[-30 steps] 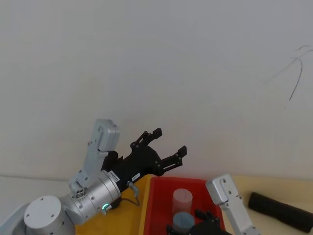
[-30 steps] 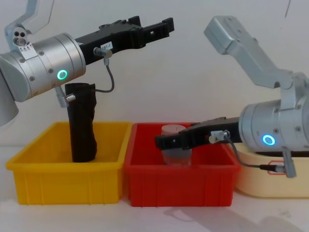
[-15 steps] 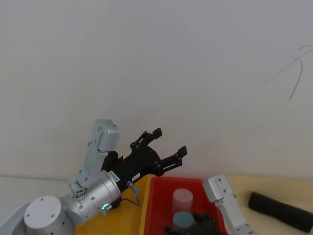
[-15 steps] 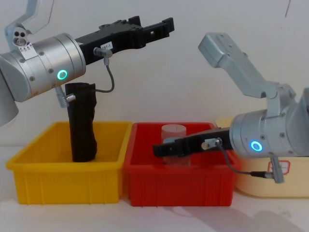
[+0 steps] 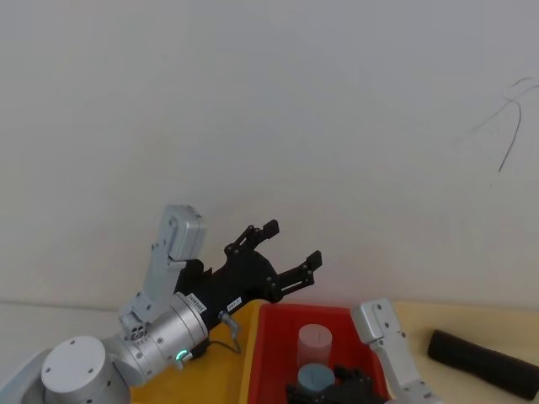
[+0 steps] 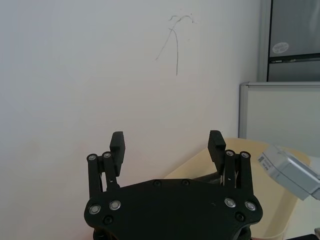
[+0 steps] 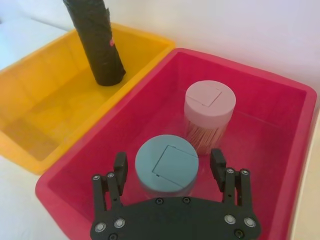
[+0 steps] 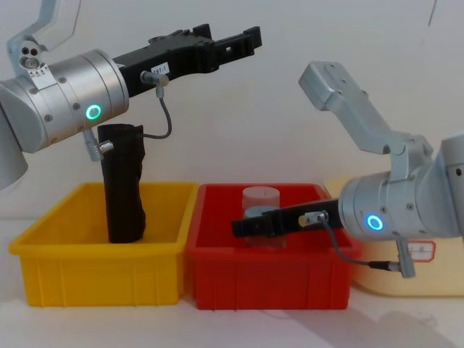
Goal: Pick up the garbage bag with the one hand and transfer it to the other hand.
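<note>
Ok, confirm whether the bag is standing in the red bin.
No, the bag stands upright in the yellow bin.

Black garbage bag [image 8: 123, 185] upright, ungrasped

A white table [image 8: 109, 326] carries a yellow bin [image 8: 101, 279], red bin [image 8: 268, 279] and cream tray [image 8: 395, 279].

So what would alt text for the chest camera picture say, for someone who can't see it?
A black garbage bag roll stands upright in a yellow bin, with the robot's left tool raised open above it. The right tool reaches low into the neighbouring red bin, by a jar.
</note>
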Robot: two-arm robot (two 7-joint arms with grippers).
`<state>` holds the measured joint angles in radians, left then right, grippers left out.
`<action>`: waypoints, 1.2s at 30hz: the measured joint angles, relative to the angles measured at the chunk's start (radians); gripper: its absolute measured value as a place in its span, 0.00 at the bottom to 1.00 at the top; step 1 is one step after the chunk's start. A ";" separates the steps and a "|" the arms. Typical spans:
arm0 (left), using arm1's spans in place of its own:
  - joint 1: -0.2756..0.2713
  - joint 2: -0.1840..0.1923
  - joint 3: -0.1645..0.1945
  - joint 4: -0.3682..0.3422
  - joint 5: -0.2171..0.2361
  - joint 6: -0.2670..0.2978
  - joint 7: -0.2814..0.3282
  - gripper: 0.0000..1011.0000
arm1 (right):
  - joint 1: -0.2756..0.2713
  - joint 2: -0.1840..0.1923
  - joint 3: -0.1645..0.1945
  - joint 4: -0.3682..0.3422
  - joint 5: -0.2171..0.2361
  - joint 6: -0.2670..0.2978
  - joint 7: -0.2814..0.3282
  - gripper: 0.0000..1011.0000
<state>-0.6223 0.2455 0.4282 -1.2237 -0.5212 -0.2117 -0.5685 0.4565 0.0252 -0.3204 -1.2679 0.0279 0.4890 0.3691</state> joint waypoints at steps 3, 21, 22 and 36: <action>0.000 0.000 0.000 0.000 0.000 0.000 0.000 0.99 | 0.004 -0.002 0.001 0.011 0.003 -0.005 -0.006 0.96; 0.000 0.000 0.000 0.000 0.000 0.000 0.000 0.99 | 0.009 0.004 0.002 0.022 0.017 -0.020 -0.021 0.64; 0.000 0.000 0.000 0.000 0.000 0.000 0.000 0.99 | 0.008 0.005 0.002 0.020 0.018 -0.020 -0.021 0.64; 0.000 0.000 0.000 0.000 0.000 0.000 0.000 0.99 | 0.001 0.016 0.054 -0.085 0.072 0.002 -0.020 0.64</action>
<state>-0.6223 0.2455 0.4283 -1.2237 -0.5212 -0.2117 -0.5685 0.4574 0.0407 -0.2665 -1.3524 0.0998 0.4907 0.3488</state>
